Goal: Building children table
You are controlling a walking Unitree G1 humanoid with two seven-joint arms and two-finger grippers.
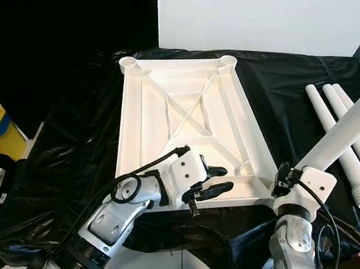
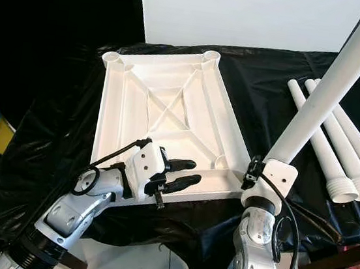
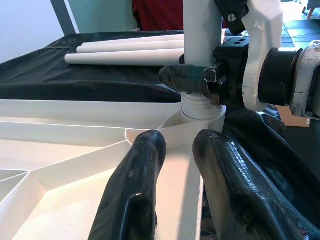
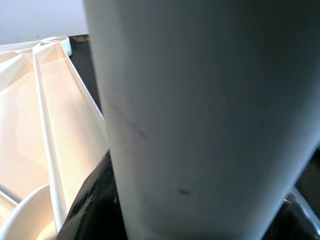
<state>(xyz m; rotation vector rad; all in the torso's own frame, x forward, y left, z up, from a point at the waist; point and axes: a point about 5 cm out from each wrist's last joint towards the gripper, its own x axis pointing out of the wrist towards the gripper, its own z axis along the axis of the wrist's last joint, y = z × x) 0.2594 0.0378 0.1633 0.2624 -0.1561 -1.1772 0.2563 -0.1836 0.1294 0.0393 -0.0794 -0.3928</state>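
I see the upturned table top (image 1: pixel 188 119) as white moulded plastic, smooth with a soft sheen along its ribs. The leg (image 2: pixel 327 87) clamped in my right gripper (image 3: pixel 200 80) is the same white plastic, smooth-walled, ridged with thread at its lower end (image 3: pixel 200 106). The spare legs (image 1: pixel 355 149) look alike. Under them lies a black plastic sheet (image 1: pixel 79 155), glossy and crinkled. My left gripper (image 1: pixel 208 184) has black, rubbery, slightly shiny fingers (image 3: pixel 135 195). Both arms look like silver metal with white plastic wrist housings.
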